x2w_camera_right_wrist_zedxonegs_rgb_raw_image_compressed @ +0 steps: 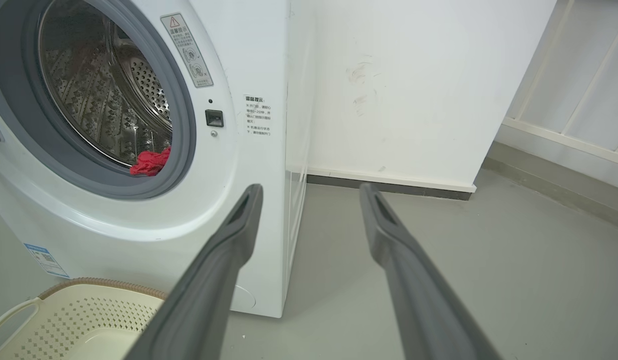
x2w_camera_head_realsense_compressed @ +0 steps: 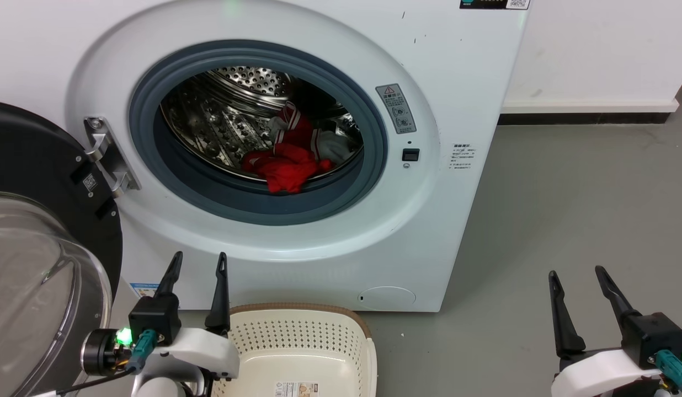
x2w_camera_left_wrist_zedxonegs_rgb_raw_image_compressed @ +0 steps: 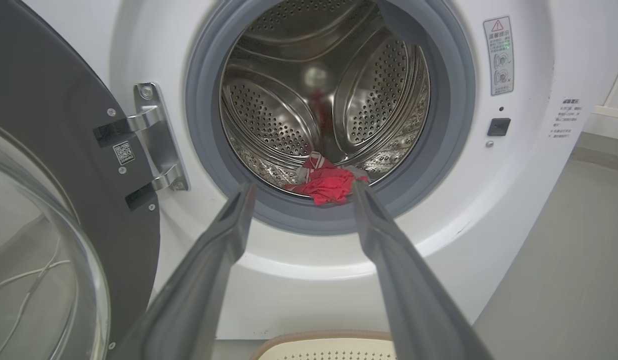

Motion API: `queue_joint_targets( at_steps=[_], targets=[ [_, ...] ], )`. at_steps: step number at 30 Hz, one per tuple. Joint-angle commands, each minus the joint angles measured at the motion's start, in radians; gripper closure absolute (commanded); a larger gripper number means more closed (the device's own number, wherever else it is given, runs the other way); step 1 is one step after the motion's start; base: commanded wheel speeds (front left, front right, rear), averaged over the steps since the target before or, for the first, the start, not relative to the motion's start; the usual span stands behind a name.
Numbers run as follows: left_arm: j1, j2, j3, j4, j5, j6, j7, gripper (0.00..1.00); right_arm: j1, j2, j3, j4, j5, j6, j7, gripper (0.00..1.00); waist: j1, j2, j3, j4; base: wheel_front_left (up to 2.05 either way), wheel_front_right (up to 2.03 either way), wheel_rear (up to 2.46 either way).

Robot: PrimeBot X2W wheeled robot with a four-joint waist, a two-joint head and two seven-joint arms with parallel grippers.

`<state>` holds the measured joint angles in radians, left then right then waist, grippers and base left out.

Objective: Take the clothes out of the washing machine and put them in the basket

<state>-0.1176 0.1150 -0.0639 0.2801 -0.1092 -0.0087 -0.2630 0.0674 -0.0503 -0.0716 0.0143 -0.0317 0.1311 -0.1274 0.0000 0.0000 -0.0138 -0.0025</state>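
The red clothes (x2w_camera_head_realsense_compressed: 288,160) lie in a pile at the bottom of the washing machine (x2w_camera_head_realsense_compressed: 457,110), just inside its round hole, with a bit of white cloth beside them. The basket (x2w_camera_head_realsense_compressed: 302,306) sits on the floor (x2w_camera_head_realsense_compressed: 567,209) right in front of the washing machine, under the hole. No clothes are in the part of it that shows.

The left gripper (x2w_camera_head_realsense_compressed: 200,255) is wide open and holds nothing. It is low in front of the washing machine and points at the hole. The right gripper (x2w_camera_head_realsense_compressed: 575,272) is wide open too, holds nothing, and is off to the right of the washing machine.

What could go wrong? I think the long fingers could bump the grey ring (x2w_camera_head_realsense_compressed: 252,209) around the hole or scrape the metal inside. The pile is floppy, so a grab may take only one piece, or a piece may slip and land on the floor beside the basket. The small white cloth could be missed.

The open door (x2w_camera_head_realsense_compressed: 37,165) hangs at the left of the washing machine, close to the left arm, and it could get knocked.
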Motion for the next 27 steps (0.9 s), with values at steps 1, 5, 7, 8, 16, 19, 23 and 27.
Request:
queue_joint_targets(
  at_steps=[1,5,7,8,16,19,23,27],
  targets=[
    [-0.014,0.004,0.002,0.004,-0.001,0.004,-0.003,0.00,-0.014,0.000,0.004,-0.006,0.002,-0.001,-0.003,0.00,0.0000,0.0000,0.003,-0.005,0.00,0.00,0.00],
    [-0.052,0.014,0.009,0.025,-0.004,0.013,0.007,0.00,-0.024,0.000,0.017,-0.026,0.009,-0.001,0.000,0.00,0.0000,0.0000,0.020,-0.030,0.00,0.00,0.00],
    [-0.087,0.022,0.013,0.034,-0.008,0.013,0.019,0.00,-0.038,0.000,0.026,-0.040,0.010,-0.001,0.001,0.00,0.0000,0.0000,0.045,-0.050,0.00,0.00,0.00],
    [-0.108,0.024,0.011,0.040,-0.007,0.011,0.024,0.00,-0.041,0.000,0.027,-0.046,0.013,-0.001,0.000,0.00,0.0000,0.0000,0.058,-0.060,0.00,0.00,0.00],
    [-0.330,0.087,0.026,0.126,-0.011,0.000,0.122,0.00,-0.104,0.000,0.056,-0.056,0.031,-0.001,-0.011,0.00,0.0000,0.0000,0.205,-0.189,0.00,0.00,0.00],
    [-0.416,0.123,0.033,0.157,-0.007,-0.007,0.158,0.00,-0.129,0.000,0.058,-0.043,0.043,-0.001,-0.025,0.00,0.0000,0.0000,0.266,-0.231,0.00,0.00,0.00],
    [-0.495,0.154,0.035,0.199,-0.007,-0.017,0.193,0.00,-0.155,0.001,0.064,-0.018,0.060,-0.001,-0.043,0.00,0.0000,0.0000,0.315,-0.265,0.00,0.00,0.00],
    [-0.602,0.205,0.035,0.263,-0.005,-0.038,0.259,0.00,-0.189,0.001,0.082,0.016,0.090,-0.001,-0.070,0.00,0.0000,0.0000,0.379,-0.308,0.00,0.00,0.00]
  ],
)
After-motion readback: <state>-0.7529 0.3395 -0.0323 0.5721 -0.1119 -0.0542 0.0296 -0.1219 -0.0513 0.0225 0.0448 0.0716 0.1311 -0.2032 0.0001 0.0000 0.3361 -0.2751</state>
